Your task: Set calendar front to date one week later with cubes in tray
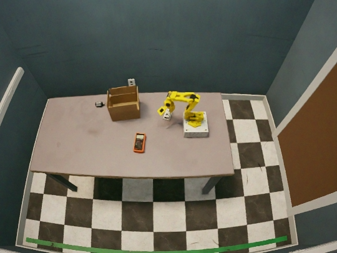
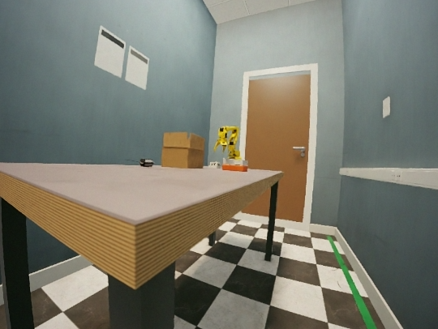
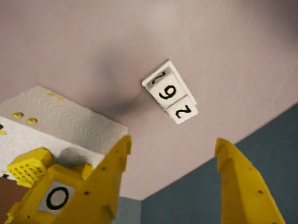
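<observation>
The calendar (image 1: 167,116) (image 2: 215,164) stands on the table beside the arm's base, small and white. In the wrist view its two cubes sit side by side in the tray. The first cube (image 3: 167,92) shows a 6 or 9 and, on a shaded side, part of another digit. The second cube (image 3: 183,111) shows a 2. The month's name cannot be seen, and I cannot tell which faces are the front. My gripper (image 3: 173,141) (image 2: 219,150) is open and empty, above and off to the side of the calendar, with its fingers well apart.
A cardboard box (image 1: 125,111) (image 2: 182,155) stands at the back of the table, with a small black object (image 1: 98,104) (image 2: 146,162) beside it. An orange multimeter (image 1: 139,143) lies towards the long front edge. The arm's white base block (image 1: 196,132) is close to the calendar.
</observation>
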Controlling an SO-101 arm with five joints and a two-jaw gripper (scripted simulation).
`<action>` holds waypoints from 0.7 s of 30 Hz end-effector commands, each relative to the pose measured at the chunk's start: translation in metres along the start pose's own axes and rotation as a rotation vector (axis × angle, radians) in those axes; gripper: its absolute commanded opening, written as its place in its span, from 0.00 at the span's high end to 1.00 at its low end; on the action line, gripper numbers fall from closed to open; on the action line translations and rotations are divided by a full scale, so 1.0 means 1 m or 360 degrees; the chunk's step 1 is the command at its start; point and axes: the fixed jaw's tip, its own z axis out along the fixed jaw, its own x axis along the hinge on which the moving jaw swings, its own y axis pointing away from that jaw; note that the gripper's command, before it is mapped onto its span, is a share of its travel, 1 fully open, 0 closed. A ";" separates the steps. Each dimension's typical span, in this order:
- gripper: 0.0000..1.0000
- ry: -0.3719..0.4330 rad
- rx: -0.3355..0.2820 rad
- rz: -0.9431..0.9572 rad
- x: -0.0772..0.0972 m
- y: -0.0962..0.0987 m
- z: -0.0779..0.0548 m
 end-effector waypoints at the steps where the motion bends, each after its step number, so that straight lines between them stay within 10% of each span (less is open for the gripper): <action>1: 0.64 -0.0011 0.0010 0.0210 -0.005 0.008 -0.006; 21: 0.64 -0.0012 0.0012 0.0780 -0.014 0.030 -0.018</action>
